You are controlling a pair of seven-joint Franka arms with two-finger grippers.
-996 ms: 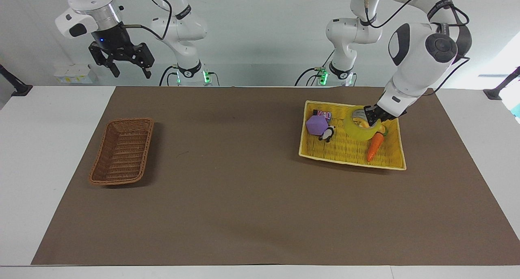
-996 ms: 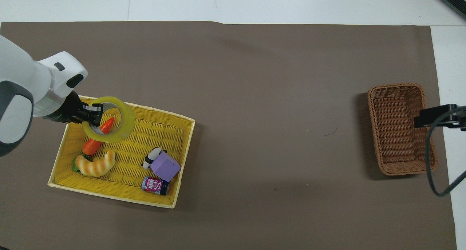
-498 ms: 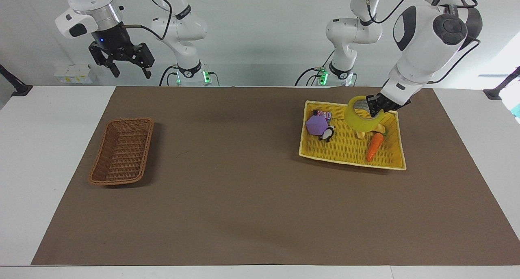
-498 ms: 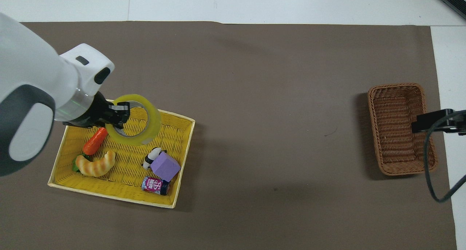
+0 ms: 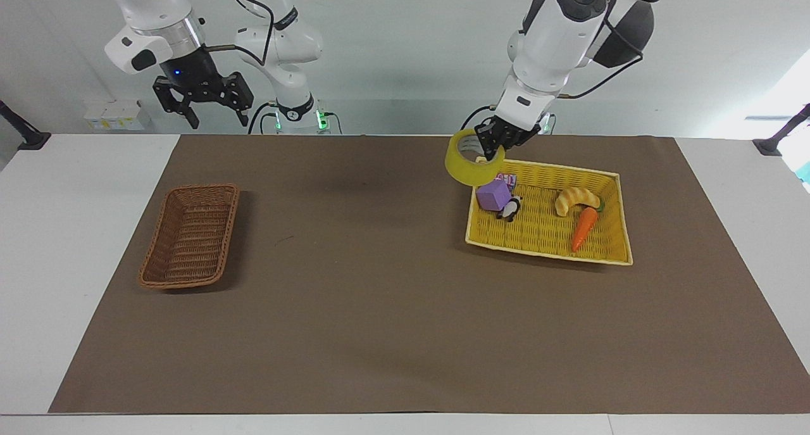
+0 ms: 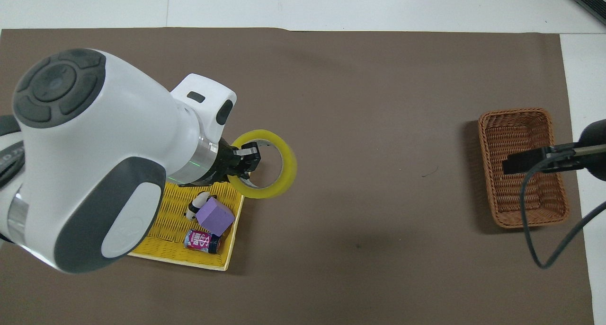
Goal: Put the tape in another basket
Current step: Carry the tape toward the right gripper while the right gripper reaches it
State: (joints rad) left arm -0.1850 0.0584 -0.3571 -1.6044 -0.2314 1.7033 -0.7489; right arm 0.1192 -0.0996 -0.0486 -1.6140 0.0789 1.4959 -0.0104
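Since a second ago the left gripper (image 5: pixel 491 149) is carrying the tape (image 5: pixel 468 159) up out of the yellow basket (image 5: pixel 549 240) and sideways; in the facing view the roll is now hanging in the air over that basket's edge toward the right arm's end, above the purple block (image 5: pixel 494 194). Fingers are pinching the ring's wall, one inside the core, one outside. Croissant toy (image 5: pixel 576 199) and carrot (image 5: pixel 583 226), earlier partly covered by the roll, are now lying exposed. Right gripper (image 5: pixel 210 103) is waiting high near its base, fingers spread, slightly shifted from before.

Overhead view: tape (image 6: pixel 279 171) is showing past the yellow basket (image 6: pixel 227 254) rim over bare mat; earlier it was over the basket interior. Wicker basket (image 6: pixel 490 135) is sitting well apart at the right arm's end, right gripper (image 6: pixel 521 163) over it.

Handling guess: roll looks light and stiff, smooth-sided, so maybe slippery. Wall pinch looks like the right hold; it's dangling tilted, so it could swing.
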